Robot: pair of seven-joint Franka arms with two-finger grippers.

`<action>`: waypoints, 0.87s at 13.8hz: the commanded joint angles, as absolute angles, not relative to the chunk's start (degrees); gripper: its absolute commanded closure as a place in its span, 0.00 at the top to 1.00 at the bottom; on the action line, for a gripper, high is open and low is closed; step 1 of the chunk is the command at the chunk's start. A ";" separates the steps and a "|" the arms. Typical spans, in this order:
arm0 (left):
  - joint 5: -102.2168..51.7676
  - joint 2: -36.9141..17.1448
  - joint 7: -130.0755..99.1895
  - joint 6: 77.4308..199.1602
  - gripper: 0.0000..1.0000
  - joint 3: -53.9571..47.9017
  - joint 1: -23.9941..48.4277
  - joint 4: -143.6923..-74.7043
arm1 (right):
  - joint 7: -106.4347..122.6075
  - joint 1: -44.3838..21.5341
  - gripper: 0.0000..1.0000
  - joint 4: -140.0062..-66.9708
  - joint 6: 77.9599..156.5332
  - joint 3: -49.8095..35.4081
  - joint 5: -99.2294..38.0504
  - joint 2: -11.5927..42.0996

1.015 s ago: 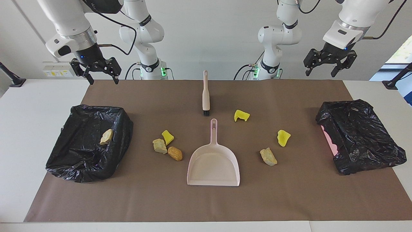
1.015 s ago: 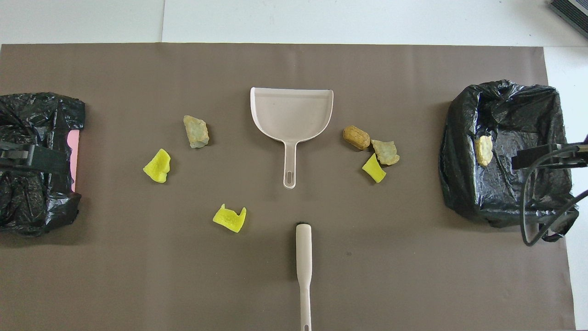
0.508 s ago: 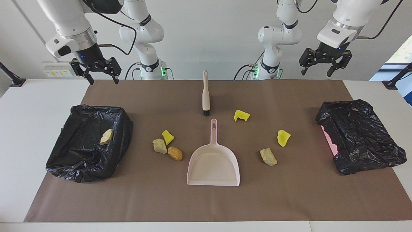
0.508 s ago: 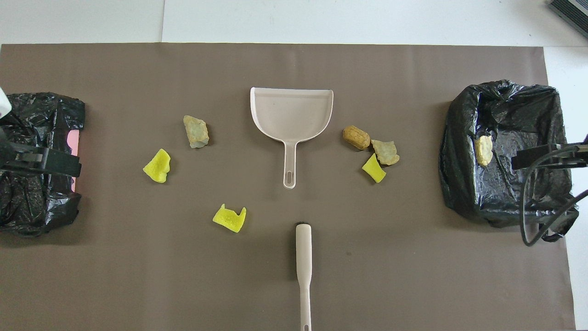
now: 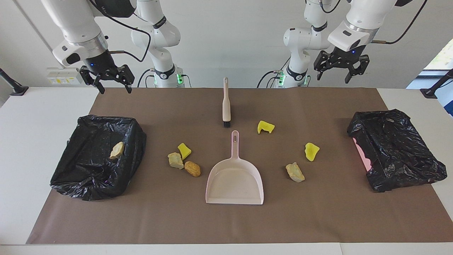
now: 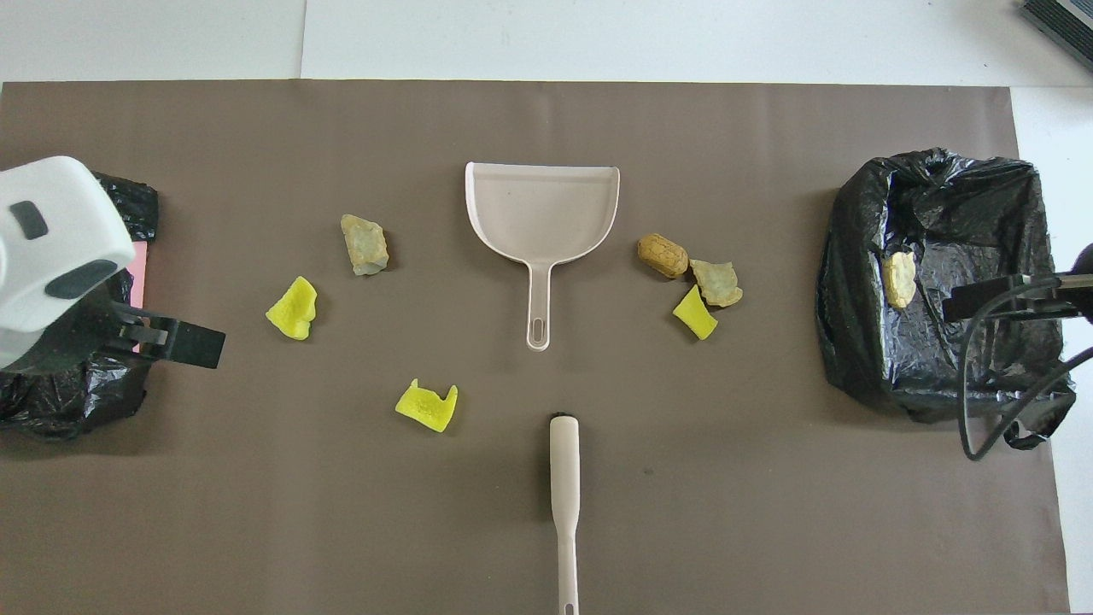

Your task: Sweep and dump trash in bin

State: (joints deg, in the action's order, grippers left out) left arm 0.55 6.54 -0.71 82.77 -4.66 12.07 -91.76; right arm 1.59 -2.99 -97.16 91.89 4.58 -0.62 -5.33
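Note:
Several trash scraps lie on the brown mat around the pale pink dustpan (image 5: 234,179) (image 6: 540,205). Toward the right arm's end a yellow chunk (image 5: 184,150), a beige lump (image 5: 176,160) and an orange-brown lump (image 5: 192,168) sit together. Toward the left arm's end lie two yellow chunks (image 5: 265,126) (image 5: 311,151) and a beige lump (image 5: 294,172). The brush (image 5: 226,106) (image 6: 564,478) lies nearer the robots than the dustpan. Both grippers hang open and empty in the air: my left gripper (image 5: 333,78) over the mat's edge, my right gripper (image 5: 115,90) above the bin at its end.
A black-bagged bin (image 5: 88,184) (image 6: 854,342) at the right arm's end holds one beige lump (image 5: 117,150). A second black-bagged bin (image 5: 400,166) (image 6: 51,401) with a pink edge stands at the left arm's end. White table surrounds the mat.
My left gripper has moved sideways from over the bin at its end toward the middle of the table. The right gripper has barely shifted. Nothing on the mat has moved.

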 commanded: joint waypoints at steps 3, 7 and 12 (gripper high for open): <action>-1.23 13.18 -9.63 88.75 1.00 -4.22 22.30 -103.52 | -0.87 -6.31 1.00 -98.18 96.30 3.60 0.00 -1.60; -1.32 13.36 -22.91 96.31 1.00 -4.22 34.08 -110.55 | -12.29 -13.88 1.00 -97.39 106.51 3.60 -0.53 5.96; -1.41 13.27 -36.54 106.76 1.00 -4.22 46.47 -119.95 | -14.85 -17.05 1.00 -93.34 108.63 3.60 -2.81 12.12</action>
State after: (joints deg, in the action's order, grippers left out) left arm -1.05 11.20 -32.80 101.98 -5.48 42.39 -114.07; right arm -14.09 -16.77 -95.68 108.79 3.51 -1.23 10.52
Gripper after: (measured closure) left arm 0.000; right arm 0.000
